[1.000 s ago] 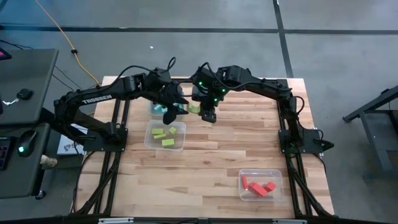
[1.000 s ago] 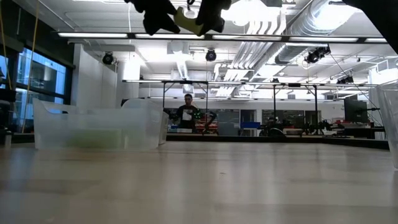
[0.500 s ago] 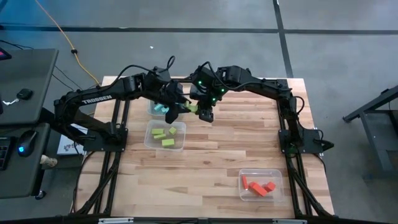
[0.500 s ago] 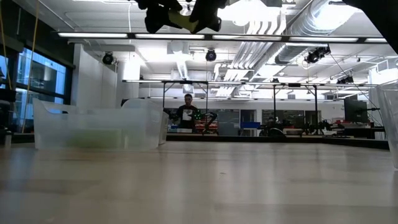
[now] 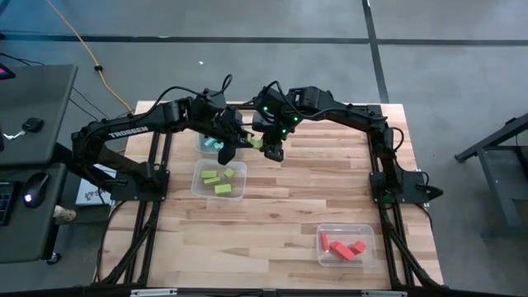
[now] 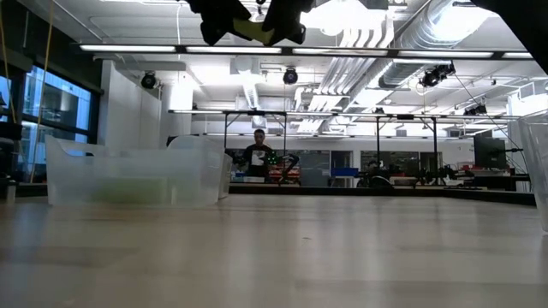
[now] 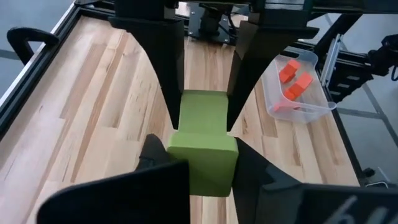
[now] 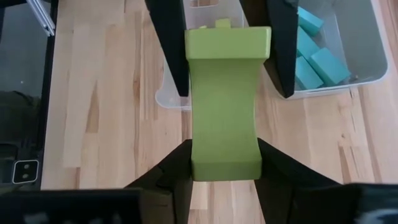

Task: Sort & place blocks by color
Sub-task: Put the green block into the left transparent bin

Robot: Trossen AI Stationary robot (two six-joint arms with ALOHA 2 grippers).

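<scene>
**Green block held between both grippers above the table**

Both grippers met in the upper middle of the overhead frame, the left gripper (image 5: 239, 139) and the right gripper (image 5: 273, 148) facing each other with a lime green block (image 5: 255, 143) between them. Each wrist camera showed the block (image 7: 202, 146) clamped from both ends: that arm's own dark fingers on the near end, the other arm's fingers on the far end (image 8: 225, 99). From table height, the block (image 6: 250, 30) hung high at the top edge, well clear of the wood.

Just beside the left gripper, a clear bin (image 5: 201, 146) held cyan blocks (image 5: 216, 147). Below it, left of centre, a second bin (image 5: 198, 183) held more green blocks (image 5: 218, 180). At lower right, well apart, a third bin (image 5: 368, 233) held red-orange blocks (image 5: 341, 247). A person (image 6: 259, 156) stood far back in the room.
</scene>
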